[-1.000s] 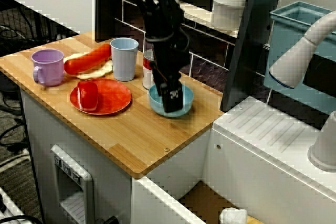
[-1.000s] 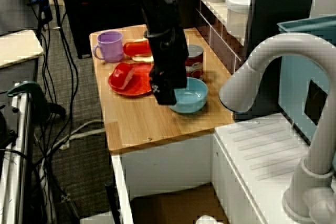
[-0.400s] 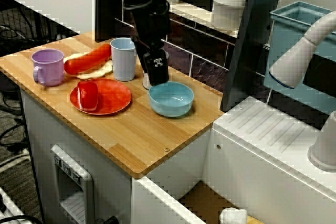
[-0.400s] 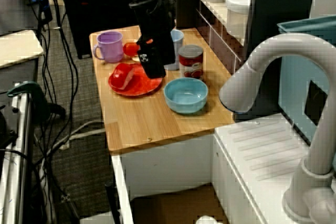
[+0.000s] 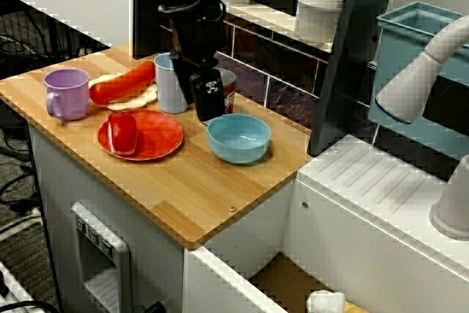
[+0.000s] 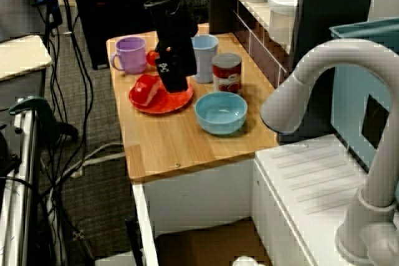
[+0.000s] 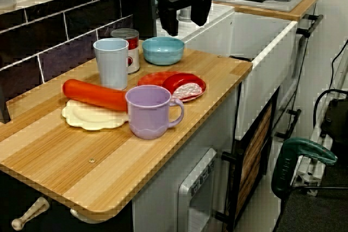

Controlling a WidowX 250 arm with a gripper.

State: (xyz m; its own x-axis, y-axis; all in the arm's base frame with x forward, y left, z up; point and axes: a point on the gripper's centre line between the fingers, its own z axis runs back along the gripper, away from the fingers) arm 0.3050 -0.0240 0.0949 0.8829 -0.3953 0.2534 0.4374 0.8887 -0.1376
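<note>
The gripper hangs over the wooden counter with its jaws spread and nothing between them. Just below it on one side sits the round, glossy light-blue bowl, which is empty. On the other side a flat red plate carries a chunky red-and-white food-like piece, and behind the gripper stand a printed metal can and a plain pale-blue cup.
</note>
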